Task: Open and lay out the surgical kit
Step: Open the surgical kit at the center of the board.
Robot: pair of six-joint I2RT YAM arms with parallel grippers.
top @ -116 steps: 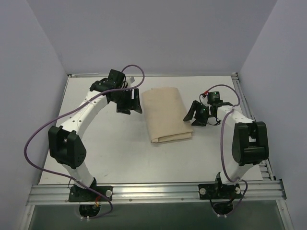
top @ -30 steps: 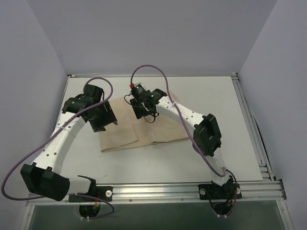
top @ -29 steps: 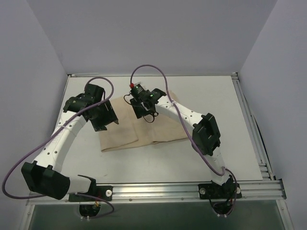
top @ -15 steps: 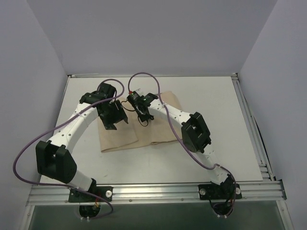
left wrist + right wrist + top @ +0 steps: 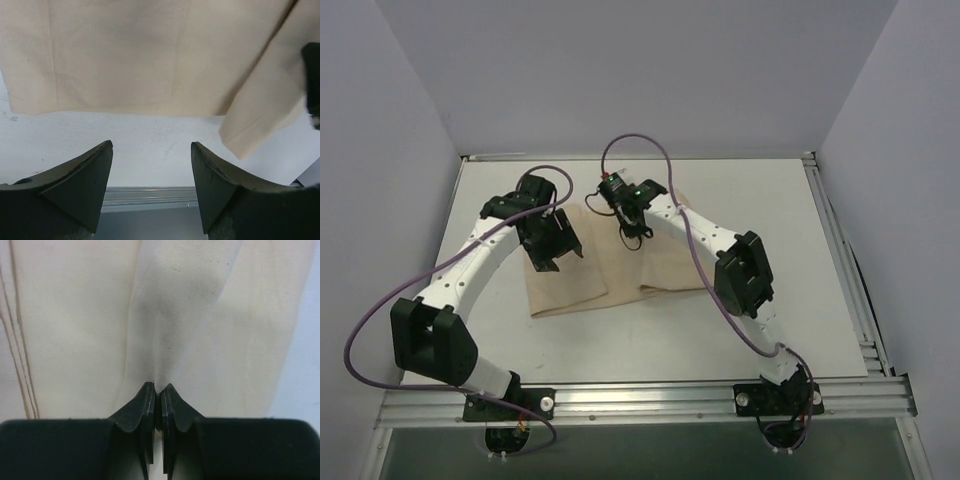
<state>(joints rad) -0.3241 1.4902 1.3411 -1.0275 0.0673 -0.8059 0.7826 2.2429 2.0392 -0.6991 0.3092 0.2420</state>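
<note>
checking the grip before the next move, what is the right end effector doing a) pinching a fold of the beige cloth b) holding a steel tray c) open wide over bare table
a: the right wrist view shows the right end effector closed on a raised ridge of the beige cloth.

Soft even light, faint shadows, sharp
</note>
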